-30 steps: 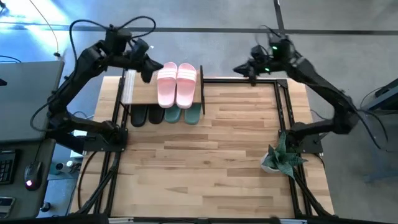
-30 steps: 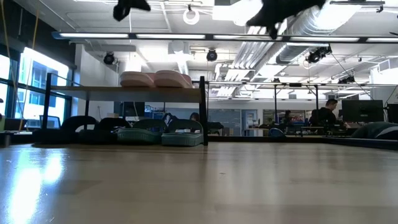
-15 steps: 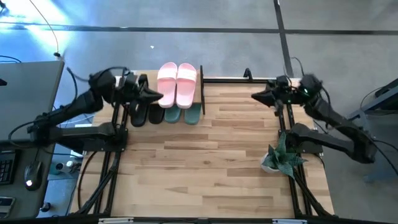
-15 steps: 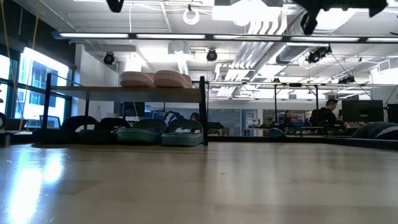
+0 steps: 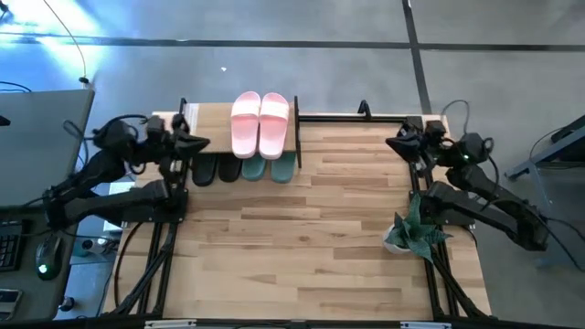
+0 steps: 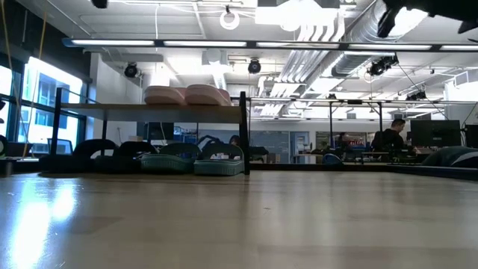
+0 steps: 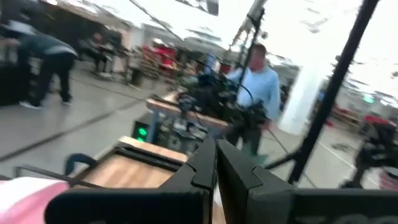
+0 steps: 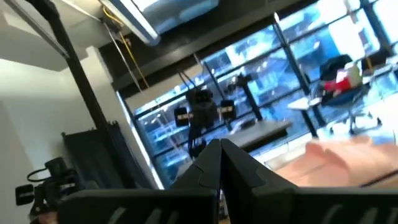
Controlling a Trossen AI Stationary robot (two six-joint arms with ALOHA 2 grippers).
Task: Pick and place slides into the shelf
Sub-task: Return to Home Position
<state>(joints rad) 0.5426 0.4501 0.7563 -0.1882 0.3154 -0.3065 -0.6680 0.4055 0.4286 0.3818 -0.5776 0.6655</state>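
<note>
The shelf [image 5: 208,122] stands at the table's far left; in the low view the shelf [image 6: 119,107] shows its two levels. The pink slides [image 5: 260,123] lie side by side on its wooden top board, also seen as the pink slides [image 6: 187,95]. On the lower level, the black slides [image 5: 213,170] and the green slides [image 5: 271,167] rest with their toes sticking out toward the near edge. My left gripper [image 5: 199,143] is shut, over the shelf's near left corner. My right gripper [image 5: 393,143] is shut near the far right corner. Both hold nothing.
A small potted plant [image 5: 411,233] stands at the table's right edge, near the right arm's base. Black frame tubes [image 5: 356,117] run along the far edge. The wooden tabletop [image 5: 302,238] stretches from the shelf to the near edge. People show in the room beyond.
Both arms have drawn back from the far edge. The left gripper has moved from beside the pink slides down toward the table's left edge. The right gripper has moved down toward the right edge. The slides have stayed where they were.
</note>
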